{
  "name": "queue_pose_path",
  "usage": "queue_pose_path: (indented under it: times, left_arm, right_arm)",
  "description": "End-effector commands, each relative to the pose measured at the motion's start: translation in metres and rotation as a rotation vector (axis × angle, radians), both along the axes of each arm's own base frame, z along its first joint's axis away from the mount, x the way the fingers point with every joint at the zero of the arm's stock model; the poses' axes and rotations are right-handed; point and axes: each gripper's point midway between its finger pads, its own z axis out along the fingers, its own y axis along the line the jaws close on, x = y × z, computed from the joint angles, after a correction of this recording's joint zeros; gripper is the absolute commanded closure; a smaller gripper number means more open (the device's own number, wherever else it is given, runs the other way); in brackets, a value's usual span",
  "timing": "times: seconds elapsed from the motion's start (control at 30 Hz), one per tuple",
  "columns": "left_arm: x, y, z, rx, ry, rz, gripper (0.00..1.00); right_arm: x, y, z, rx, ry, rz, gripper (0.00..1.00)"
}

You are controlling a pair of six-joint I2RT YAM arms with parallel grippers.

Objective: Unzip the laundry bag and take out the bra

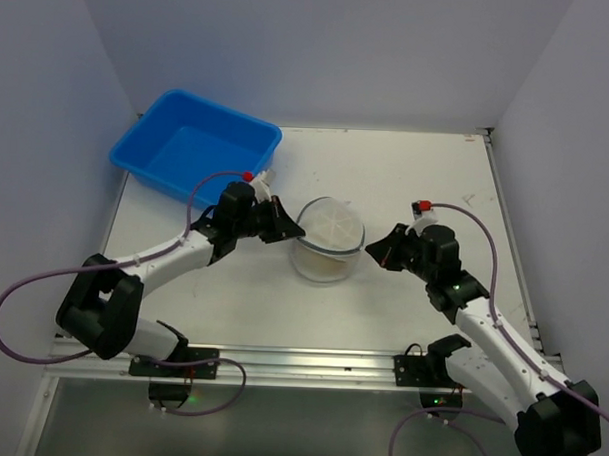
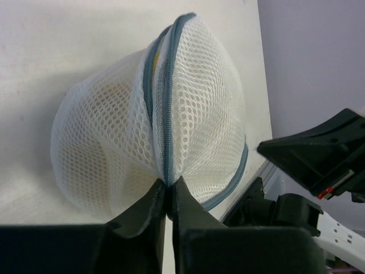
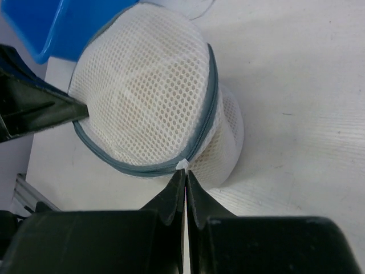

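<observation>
On the bench (image 1: 416,182) the laundry bag (image 1: 329,239) is sitting, with the left pincer (image 2: 169,194) clamping its zipper seam and the right pincer (image 3: 186,180) nipping what looks like the zipper tab (image 3: 182,165). The right should be drawing that tab along the hoop while the left is anchoring. The bra (image 2: 154,59) is lying inside, showing only a yellow glint.

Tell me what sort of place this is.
Most likely a robot lab test cell. A white table is boxed in by plain walls, a left arm and a right arm are mounted at its near edge, and the props are a blue tub and a mesh laundry bag.
</observation>
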Motion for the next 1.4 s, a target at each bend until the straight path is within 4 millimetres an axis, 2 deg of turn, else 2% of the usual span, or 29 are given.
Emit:
queue_pose_path:
  times: [0.0,0.03,0.1,0.13,0.17,0.2,0.23,0.3,0.47,0.6,0.73,0.87,0.97,1.0,1.03,1.1,1.2,1.3,1.37]
  left_arm:
    - [0.025,-0.002,0.019,0.054,-0.08,-0.051,0.9]
    - [0.031,-0.005,0.022,0.047,-0.079,-0.047,0.8]
    - [0.043,-0.015,0.033,0.01,-0.073,-0.042,0.68]
    - [0.048,-0.02,0.041,-0.022,-0.091,-0.041,0.55]
    - [0.05,-0.021,0.042,-0.042,-0.09,-0.036,0.46]
    - [0.049,-0.024,0.046,-0.073,-0.071,-0.027,0.27]
    - [0.049,-0.025,0.05,-0.093,-0.08,-0.023,0.18]
    - [0.042,-0.02,0.049,-0.106,-0.063,0.002,0.0]
    - [0.018,0.005,0.035,-0.111,-0.045,0.097,0.0]
    - [0.005,0.001,0.027,-0.137,-0.022,0.095,0.11]
    - [-0.004,-0.022,0.022,-0.123,-0.014,0.044,0.2]
    - [0.003,-0.033,0.016,-0.11,-0.002,0.05,0.34]
    - [0.006,-0.04,0.016,-0.111,-0.005,0.051,0.56]
    - [0.006,-0.041,0.016,-0.108,-0.003,0.049,0.74]
    - [0.006,-0.041,0.015,-0.105,0.0,0.051,0.82]
    - [0.005,-0.038,0.012,-0.09,0.006,0.059,0.99]
    - [0.004,-0.029,0.011,-0.079,0.004,0.077,1.0]
    - [0.005,-0.01,0.006,-0.087,0.016,0.097,1.0]
    - [-0.002,-0.001,0.001,-0.099,0.032,0.094,1.0]
  right_arm:
    - [0.0,0.019,0.008,0.01,-0.008,0.093,1.0]
    - [-0.005,0.034,0.012,0.032,-0.017,0.132,1.0]
    - [-0.01,0.05,0.014,0.051,-0.011,0.168,1.0]
    - [-0.013,0.066,0.018,0.087,-0.012,0.201,1.0]
    - [-0.015,0.074,0.019,0.112,-0.005,0.218,1.0]
    - [-0.015,0.08,0.021,0.137,0.004,0.228,1.0]
    - [-0.015,0.091,0.021,0.172,0.022,0.246,1.0]
    - [-0.012,0.099,0.026,0.191,0.017,0.25,1.0]
    - [-0.008,0.118,0.034,0.204,0.001,0.272,1.0]
    - [-0.009,0.125,0.032,0.2,-0.001,0.287,1.0]
    - [-0.012,0.13,0.031,0.198,0.003,0.299,1.0]
    - [-0.014,0.129,0.032,0.182,-0.004,0.302,1.0]
    - [-0.016,0.125,0.031,0.165,-0.012,0.297,1.0]
    - [-0.018,0.123,0.029,0.156,-0.006,0.293,1.0]
    - [-0.018,0.121,0.031,0.152,-0.016,0.292,1.0]
    - [-0.021,0.114,0.023,0.126,-0.011,0.276,1.0]
    - [-0.022,0.089,0.006,0.04,-0.006,0.195,1.0]
    - [-0.02,0.053,-0.015,-0.079,-0.02,0.082,1.0]
    - [-0.021,0.028,-0.032,-0.145,0.0,0.011,1.0]
